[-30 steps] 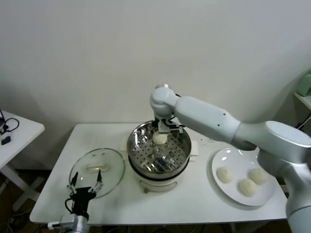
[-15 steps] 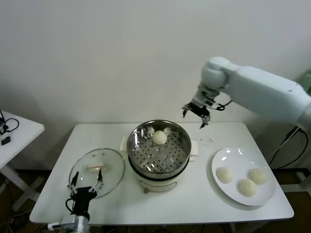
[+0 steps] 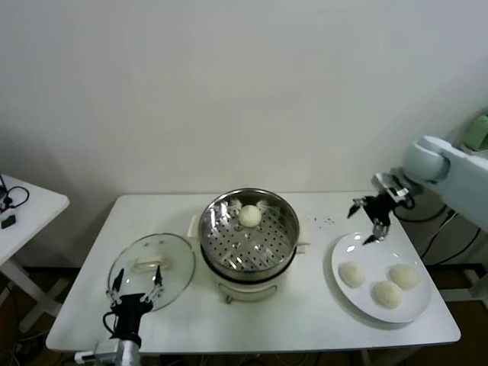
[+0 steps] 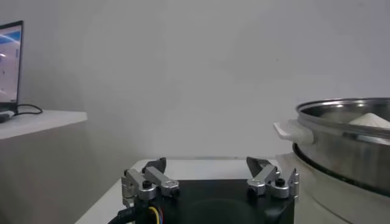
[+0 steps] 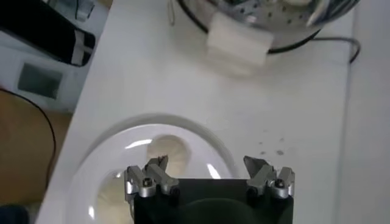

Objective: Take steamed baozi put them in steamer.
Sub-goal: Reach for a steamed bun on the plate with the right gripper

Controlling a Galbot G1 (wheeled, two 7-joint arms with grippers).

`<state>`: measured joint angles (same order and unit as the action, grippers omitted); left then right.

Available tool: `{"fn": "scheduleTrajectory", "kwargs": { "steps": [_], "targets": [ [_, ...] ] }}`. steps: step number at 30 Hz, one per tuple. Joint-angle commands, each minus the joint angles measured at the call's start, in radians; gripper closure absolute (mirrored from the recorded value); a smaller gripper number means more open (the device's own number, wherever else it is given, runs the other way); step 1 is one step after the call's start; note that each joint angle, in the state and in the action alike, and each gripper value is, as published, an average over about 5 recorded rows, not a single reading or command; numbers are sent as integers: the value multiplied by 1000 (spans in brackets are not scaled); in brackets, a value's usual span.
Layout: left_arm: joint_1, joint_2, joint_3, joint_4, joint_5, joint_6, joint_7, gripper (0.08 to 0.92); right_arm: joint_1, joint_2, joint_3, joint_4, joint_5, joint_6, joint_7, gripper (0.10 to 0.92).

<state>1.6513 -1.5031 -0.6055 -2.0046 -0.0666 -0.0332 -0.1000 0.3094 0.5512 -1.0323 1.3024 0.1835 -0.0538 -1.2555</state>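
White table (image 3: 320, 305): one baozi (image 3: 250, 215) in steamer (image 3: 284, 242), three on plate (image 3: 345, 249); right end effector (image 3: 367, 219) wide, empty.

cream-white baozi (image 3: 250, 215) in a shiny silver steamer (image 3: 248, 241) with a hole-dotted floor, white plate (image 3: 345, 250), white bench (image 3: 305, 314).

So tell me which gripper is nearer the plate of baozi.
Right. The right gripper, open and empty, hovers over the plate at its far rim. The left gripper sits parked at the table's opposite end, over the near edge of the glass lid.
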Motion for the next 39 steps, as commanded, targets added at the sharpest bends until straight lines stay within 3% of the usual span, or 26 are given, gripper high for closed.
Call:
{"fn": "scheduleTrajectory", "kwargs": {
  "steps": [1,19,39],
  "targets": [
    [3,1,1,-6,-3,0,-3,177,-342,-106,197,1,-57,-70,35,203],
    [20,1,-10,15,-19,-7,-2,177,-367,89,198,-142,-127,-63,127,203],
    [29,5,-15,11,-63,1,0,177,-366,142,181,-165,-205,-39,110,203]
  ]
}}
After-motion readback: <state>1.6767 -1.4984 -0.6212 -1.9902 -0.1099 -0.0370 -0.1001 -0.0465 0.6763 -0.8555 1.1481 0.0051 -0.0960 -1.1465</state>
